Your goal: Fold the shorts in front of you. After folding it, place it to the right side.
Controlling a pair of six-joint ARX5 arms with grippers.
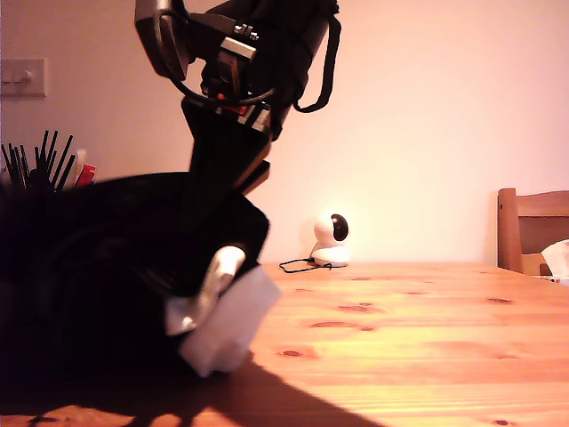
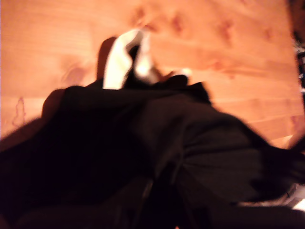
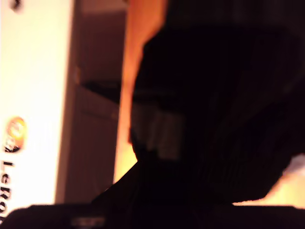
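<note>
Reaching steeply down from above, an arm (image 1: 233,116) is buried in the bunched shorts (image 1: 116,267) on the table (image 1: 418,329); finger state cannot be determined for either gripper.

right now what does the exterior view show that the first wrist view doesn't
Only the exterior view shows an arm reaching down into the fabric, the white camera by the wall, a chair at that view's right and a holder of black sticks at its left. Only the first wrist view looks down on the cloth from close above. Both show the shorts bunched with a white band on the wooden table.
</note>
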